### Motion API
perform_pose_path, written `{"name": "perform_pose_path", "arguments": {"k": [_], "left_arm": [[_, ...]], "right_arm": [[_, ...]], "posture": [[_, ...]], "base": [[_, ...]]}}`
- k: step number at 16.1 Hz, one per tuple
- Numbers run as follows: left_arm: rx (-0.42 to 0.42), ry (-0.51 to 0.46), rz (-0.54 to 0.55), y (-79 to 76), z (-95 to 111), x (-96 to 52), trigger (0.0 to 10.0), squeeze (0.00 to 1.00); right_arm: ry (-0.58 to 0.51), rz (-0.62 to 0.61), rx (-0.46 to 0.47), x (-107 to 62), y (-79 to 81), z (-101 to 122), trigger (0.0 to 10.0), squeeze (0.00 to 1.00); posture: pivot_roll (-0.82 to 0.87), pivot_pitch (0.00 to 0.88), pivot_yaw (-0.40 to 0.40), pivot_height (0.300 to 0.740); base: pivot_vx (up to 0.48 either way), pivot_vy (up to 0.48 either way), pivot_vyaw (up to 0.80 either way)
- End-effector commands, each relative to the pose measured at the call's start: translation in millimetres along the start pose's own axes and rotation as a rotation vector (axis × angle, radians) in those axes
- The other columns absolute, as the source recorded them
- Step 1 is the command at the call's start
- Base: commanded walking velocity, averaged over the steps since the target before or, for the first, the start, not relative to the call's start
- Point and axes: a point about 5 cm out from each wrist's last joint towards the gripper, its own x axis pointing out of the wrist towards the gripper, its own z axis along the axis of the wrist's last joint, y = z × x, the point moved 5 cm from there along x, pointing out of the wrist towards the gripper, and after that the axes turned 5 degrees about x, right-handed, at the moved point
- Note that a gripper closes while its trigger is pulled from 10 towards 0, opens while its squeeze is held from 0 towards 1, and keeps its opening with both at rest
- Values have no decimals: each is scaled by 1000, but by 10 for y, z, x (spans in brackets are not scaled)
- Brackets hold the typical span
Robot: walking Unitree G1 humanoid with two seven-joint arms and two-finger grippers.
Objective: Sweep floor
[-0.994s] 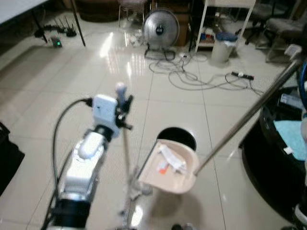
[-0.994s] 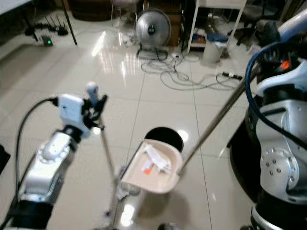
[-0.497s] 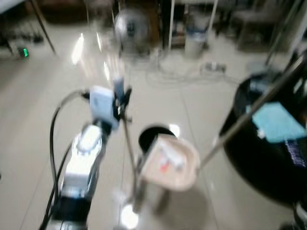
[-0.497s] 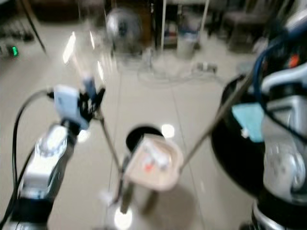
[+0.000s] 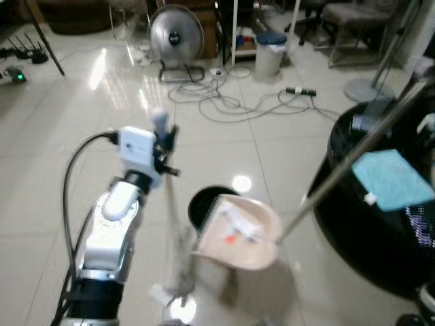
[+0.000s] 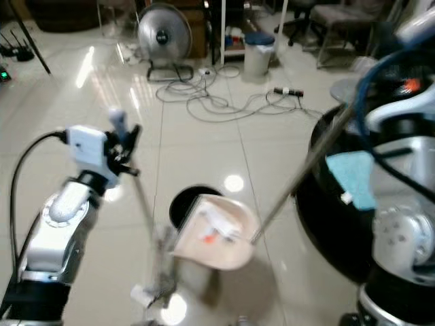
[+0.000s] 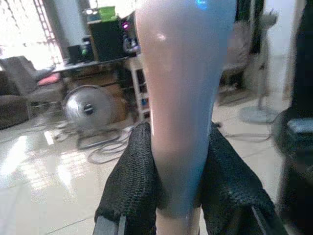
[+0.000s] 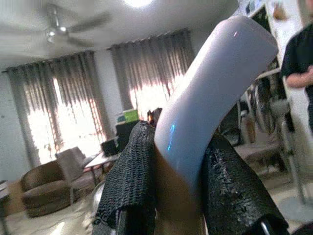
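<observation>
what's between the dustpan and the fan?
Head views: right behind the dustpan a round black bin, then bare tile, then a tangle of cables in front of the fan.

Beige plastic dustpan (image 5: 243, 234) holds white and orange scraps (image 5: 238, 227). Glossy cream floor tiles (image 5: 61, 136). Turquoise cloth (image 5: 393, 178) on black round table (image 5: 367, 217).

No text, label, brand, number or sign can be read anywhere in these views. The red-and-white scraps (image 5: 236, 231) lying in the dustpan (image 5: 239, 234) may carry print, but they are too small and blurred to tell. The fan (image 5: 175, 32) at the back shows a dark centre badge, unreadable.
</observation>
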Motion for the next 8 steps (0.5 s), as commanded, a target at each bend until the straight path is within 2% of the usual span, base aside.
{"name": "perform_pose_path", "arguments": {"k": [1, 2, 3, 4, 6, 8], "left_arm": [[50, -24, 48, 173, 85, -39, 10000, 0], [51, -23, 51, 178, 83, -40, 10000, 0], [53, -23, 53, 185, 84, -37, 10000, 0], [54, -23, 53, 188, 84, -37, 10000, 0], [48, -22, 51, 173, 79, -43, 10000, 0], [44, -20, 48, 161, 69, -56, 10000, 0]], "right_arm": [[-18, 47, 5, 32, 127, 50, 10000, 0], [-14, 49, 8, 35, 133, 40, 10000, 0], [-13, 49, 9, 42, 138, 30, 10000, 0], [-41, 31, 48, 43, 116, 57, 10000, 0], [-41, 18, 31, 35, 66, 63, 10000, 0], [-48, 12, 33, 35, 44, 71, 10000, 0]], "posture": [[-24, 67, -20, 740], [-23, 66, -20, 740], [-22, 65, -20, 740], [-22, 63, -18, 740], [-22, 62, -18, 740], [-22, 62, -16, 740]], "base": [[405, 0, 0], [405, 0, 0], [409, 0, 800], [405, 0, 0], [384, 0, 0], [0, 0, 0]]}}
